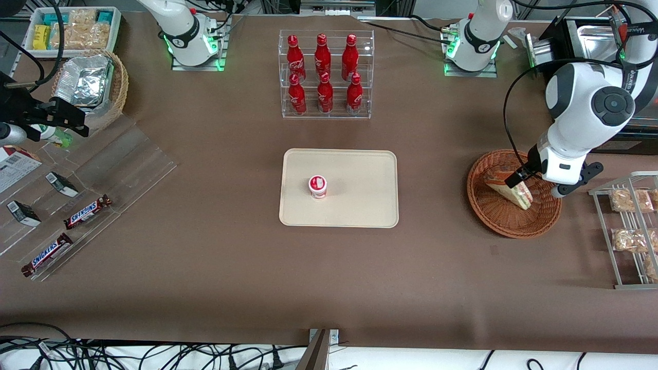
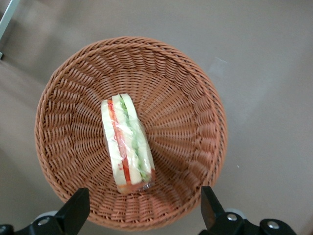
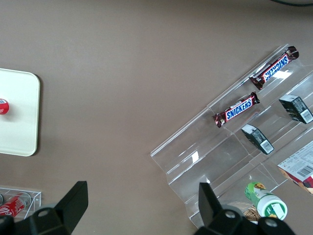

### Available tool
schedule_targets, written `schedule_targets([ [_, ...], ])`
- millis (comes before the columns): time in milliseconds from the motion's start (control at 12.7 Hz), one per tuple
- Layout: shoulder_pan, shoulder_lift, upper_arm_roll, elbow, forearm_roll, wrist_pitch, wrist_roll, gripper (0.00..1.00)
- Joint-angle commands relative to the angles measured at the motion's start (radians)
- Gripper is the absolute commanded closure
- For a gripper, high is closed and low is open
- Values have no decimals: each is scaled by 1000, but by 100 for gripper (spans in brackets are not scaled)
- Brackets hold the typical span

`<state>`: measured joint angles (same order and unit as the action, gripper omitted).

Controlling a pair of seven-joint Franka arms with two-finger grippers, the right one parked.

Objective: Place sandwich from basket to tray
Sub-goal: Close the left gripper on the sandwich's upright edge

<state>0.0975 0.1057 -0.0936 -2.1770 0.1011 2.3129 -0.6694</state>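
Left wrist view shows the gripper (image 2: 142, 215) hovering with fingers spread wide above the basket (image 2: 195, 98), where the sandwich (image 2: 128, 144) lies directly beneath, its long axis running crosswise to the finger gap.

Our left arm reaches out over the basket (image 1: 514, 194), its big white elbow joint held high and the forearm dropping steeply down to the wrist. Our gripper (image 1: 515, 177) hangs above the basket's inside, pointing down at it, not touching the weave. In the wrist view our two dark fingertips (image 2: 73, 211) stand wide apart, one to each side of the basket's rim, with nothing held between them.
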Motion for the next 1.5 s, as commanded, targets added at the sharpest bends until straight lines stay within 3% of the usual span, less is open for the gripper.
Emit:
schedule_targets([
  [0,31,15,-6,-43,22,89,-65,0],
  [789,41,81,-5,-133,22,281,-148,0],
  [1421,50,143,-2,-145,22,321,-148,0],
])
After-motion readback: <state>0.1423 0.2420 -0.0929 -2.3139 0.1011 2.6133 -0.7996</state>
